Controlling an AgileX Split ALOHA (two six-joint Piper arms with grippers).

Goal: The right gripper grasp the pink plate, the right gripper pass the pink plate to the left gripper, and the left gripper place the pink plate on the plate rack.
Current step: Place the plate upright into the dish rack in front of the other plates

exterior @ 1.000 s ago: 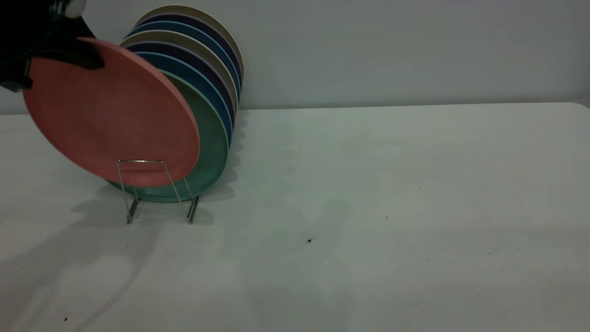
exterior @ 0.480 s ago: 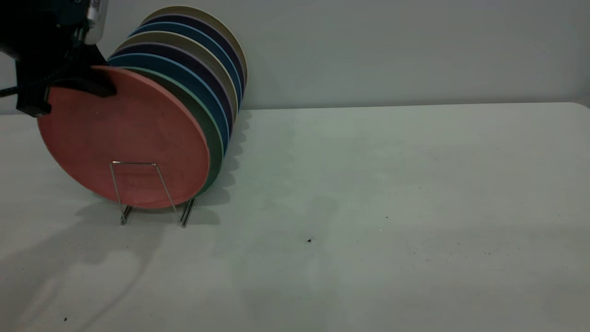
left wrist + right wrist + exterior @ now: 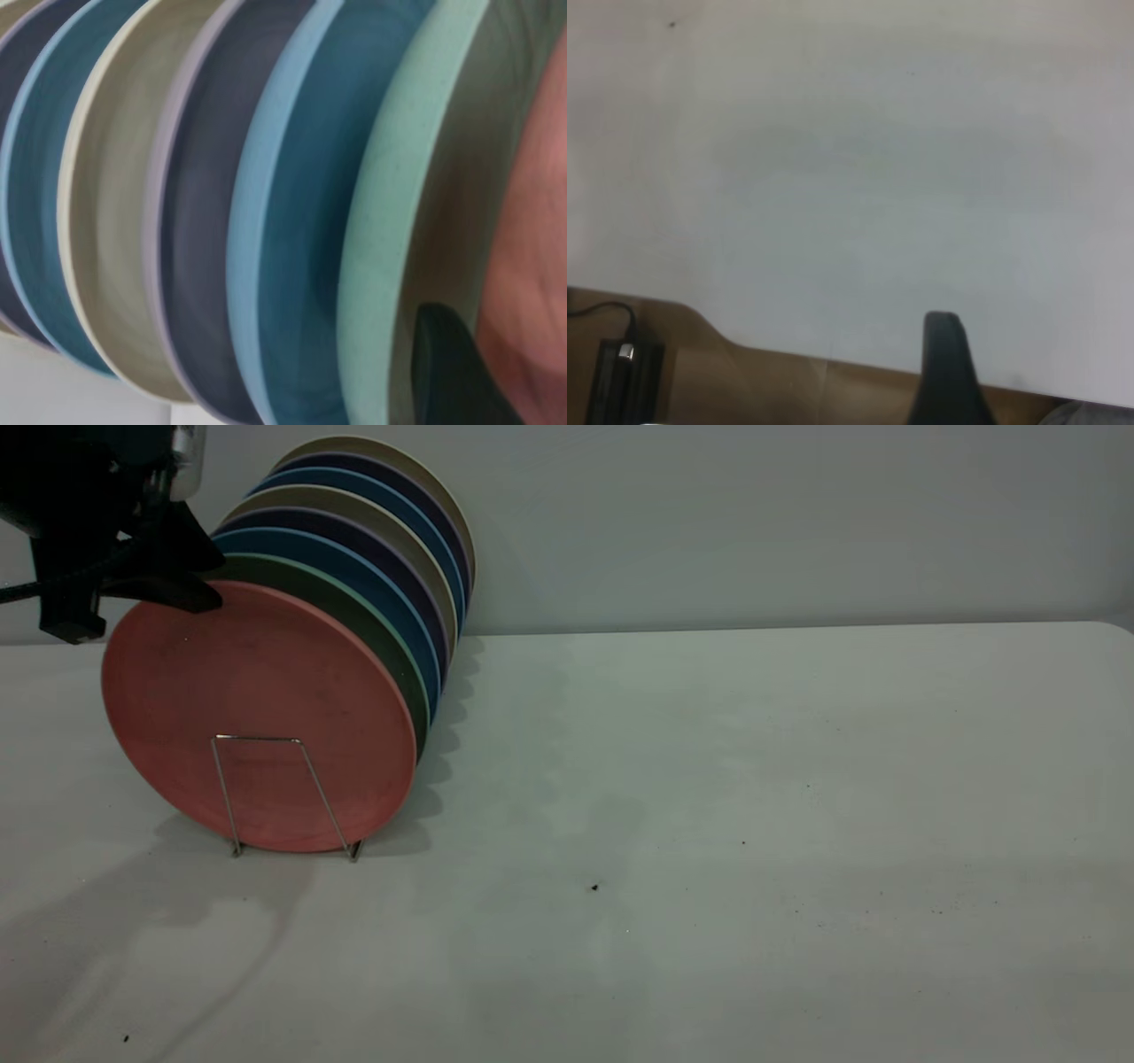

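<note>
A: Rack (image 3: 266, 793) contents?
B: Row of plates on edge, leaning back. Pink plate (image 3: 257, 713) frontmost, lower edge down at the rack base behind the front wire loop. Next behind it a green plate (image 3: 354, 607), then blue, dark purple, beige, blue, dark, beige at the back.

A: Left gripper (image 3: 168, 571)?
B: Upper left of the exterior view, right at the pink plate's top rim. Lower finger touches or just overlaps the rim. It's partly open and has let go. In the left wrist view one dark fingertip (image 3: 452, 367) sits between the green plate (image 3: 399, 221) and the pink plate (image 3: 532, 266).

A: Right gripper?
B: Only in its own wrist view, one black finger (image 3: 946, 367) over the tabletop (image 3: 859, 177) edge. Can't tell its state. Brown floor and a black cabled box (image 3: 625, 376) below the edge.

A: Surface, room?
B: White tabletop (image 3: 753, 779), a few dark specks (image 3: 594, 887), shadows at front left. Plain pale wall (image 3: 753, 522) behind.
</note>
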